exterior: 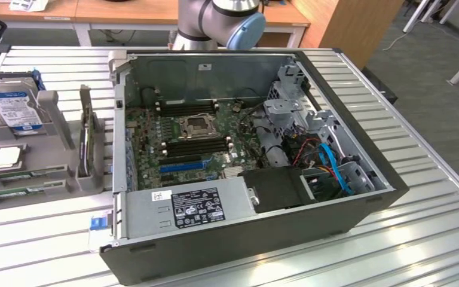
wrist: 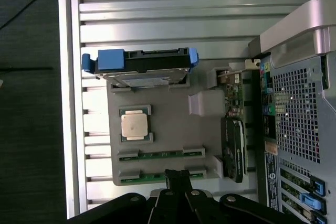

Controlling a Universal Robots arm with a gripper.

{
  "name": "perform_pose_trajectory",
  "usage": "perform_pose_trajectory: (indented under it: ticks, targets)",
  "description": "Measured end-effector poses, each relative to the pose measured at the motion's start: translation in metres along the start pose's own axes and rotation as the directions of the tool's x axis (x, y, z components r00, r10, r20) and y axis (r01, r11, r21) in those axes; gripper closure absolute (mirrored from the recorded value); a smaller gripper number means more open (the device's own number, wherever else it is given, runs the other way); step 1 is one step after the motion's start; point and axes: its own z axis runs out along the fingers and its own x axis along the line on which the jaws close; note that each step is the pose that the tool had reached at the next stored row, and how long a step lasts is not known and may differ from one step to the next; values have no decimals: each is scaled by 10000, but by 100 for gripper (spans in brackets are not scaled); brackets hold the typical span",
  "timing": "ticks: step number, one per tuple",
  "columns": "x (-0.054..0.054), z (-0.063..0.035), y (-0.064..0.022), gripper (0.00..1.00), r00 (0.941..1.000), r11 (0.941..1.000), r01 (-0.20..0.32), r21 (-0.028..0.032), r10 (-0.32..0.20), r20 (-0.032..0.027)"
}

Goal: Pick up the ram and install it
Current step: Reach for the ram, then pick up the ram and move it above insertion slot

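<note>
The ram (wrist: 149,177) is a thin green stick. It stands on edge in a slot at the edge of the gray tray (wrist: 173,124), outside the open computer case (exterior: 293,239). A second green stick (wrist: 160,154) lies just beside it. A square chip (wrist: 134,126) sits further in. The gripper (wrist: 177,173) is over the ram, its fingers pressed together and holding nothing.

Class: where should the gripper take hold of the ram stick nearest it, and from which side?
Grip the ram mid-length across its two flat faces, coming from above: it seems to stand on edge with its ends seated in brackets of the grey tray, leaving the middle free.
</note>
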Motion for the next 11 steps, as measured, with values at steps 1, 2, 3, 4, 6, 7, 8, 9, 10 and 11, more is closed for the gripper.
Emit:
perform_pose_trajectory:
  ticks: [1, 2, 3, 4, 6, 7, 8, 9, 10, 11]
  targets:
    - [0, 0, 0, 90, 10000, 10000, 0, 0, 0, 0]
    - [0, 0, 0, 90, 10000, 10000, 0, 0, 0, 0]
    - [0, 0, 0, 90, 10000, 10000, 0, 0, 0, 0]
    - [0, 0, 0, 90, 10000, 10000, 0, 0, 0, 0]
    - [0, 0, 0, 90, 10000, 10000, 0, 0, 0, 0]
    - [0, 0, 0, 90, 10000, 10000, 0, 0, 0, 0]
    - [0, 0, 0, 90, 10000, 10000, 0, 0, 0, 0]
    - [0, 0, 0, 90, 10000, 10000, 0, 0, 0, 0]
    - [0, 0, 0, 90, 10000, 10000, 0, 0, 0, 0]
    - [0, 0, 0, 90, 10000, 10000, 0, 0, 0, 0]
